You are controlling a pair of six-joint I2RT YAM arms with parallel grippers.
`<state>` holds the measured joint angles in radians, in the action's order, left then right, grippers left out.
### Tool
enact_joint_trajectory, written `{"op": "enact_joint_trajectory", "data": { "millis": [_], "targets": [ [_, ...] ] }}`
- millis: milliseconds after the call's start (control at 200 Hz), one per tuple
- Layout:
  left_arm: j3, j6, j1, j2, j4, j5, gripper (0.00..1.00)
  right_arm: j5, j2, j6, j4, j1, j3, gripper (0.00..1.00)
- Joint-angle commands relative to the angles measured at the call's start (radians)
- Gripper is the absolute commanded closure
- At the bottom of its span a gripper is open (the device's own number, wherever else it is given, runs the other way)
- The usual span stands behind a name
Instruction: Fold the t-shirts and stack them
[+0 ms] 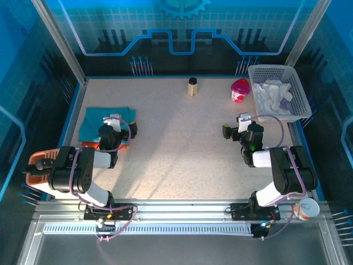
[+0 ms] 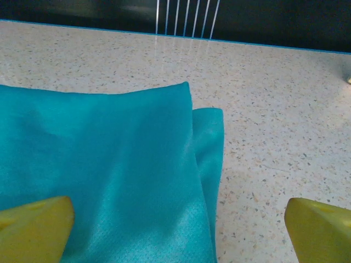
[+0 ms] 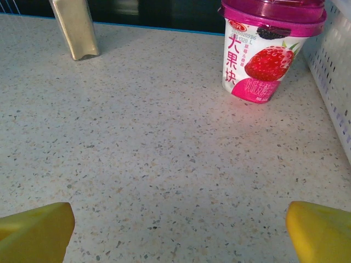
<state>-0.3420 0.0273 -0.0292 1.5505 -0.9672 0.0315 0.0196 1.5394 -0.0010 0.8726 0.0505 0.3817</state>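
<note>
The teal t-shirt (image 1: 95, 122) lies folded at the table's left side; in the left wrist view its right edge (image 2: 109, 164) shows two layers. My left gripper (image 1: 117, 127) hovers over that edge, open, its yellow fingertips (image 2: 33, 227) wide apart with nothing pinched between them. A sliver of orange cloth (image 1: 122, 146) peeks out under the left arm. The white t-shirt (image 1: 271, 94) sits crumpled in the mesh basket (image 1: 300, 91). My right gripper (image 1: 242, 128) is open above bare table, its yellow fingertips (image 3: 321, 233) spread wide.
A pink yogurt cup (image 3: 269, 49) stands beside the basket wall (image 3: 337, 93), and a small brown bottle (image 3: 75, 27) stands at the back middle. A paper cup (image 1: 306, 208) sits by the right arm's base. Glass walls ring the table.
</note>
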Motion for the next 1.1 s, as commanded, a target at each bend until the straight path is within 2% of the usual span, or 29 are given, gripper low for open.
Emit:
{"op": "enact_joint_trajectory", "data": {
  "millis": [0,65,190,946,1026,1096],
  "targets": [
    [0.055,0.052,-0.018,-0.004,-0.128,0.058,0.01,-0.009,0.001,-0.007,0.014,-0.005,0.018,0.0],
    [0.045,0.046,-0.018,-0.001,-0.116,0.046,0.01,-0.007,0.001,-0.006,0.014,-0.005,0.019,0.0],
    [-0.017,0.024,-0.015,-0.005,0.007,-0.006,0.01,-0.007,0.0,-0.007,0.014,-0.005,0.019,0.0],
    [-0.042,0.0,0.009,-0.014,0.055,0.024,0.01,-0.009,-0.013,-0.005,0.012,-0.004,0.013,0.0],
    [-0.076,-0.008,0.011,-0.06,0.156,0.015,0.01,0.048,-0.095,0.003,-0.062,0.002,0.015,0.0],
    [-0.114,-0.013,0.017,-0.12,0.276,0.034,0.01,0.129,-0.186,0.042,-0.263,0.006,0.069,0.0]
  ]
}}
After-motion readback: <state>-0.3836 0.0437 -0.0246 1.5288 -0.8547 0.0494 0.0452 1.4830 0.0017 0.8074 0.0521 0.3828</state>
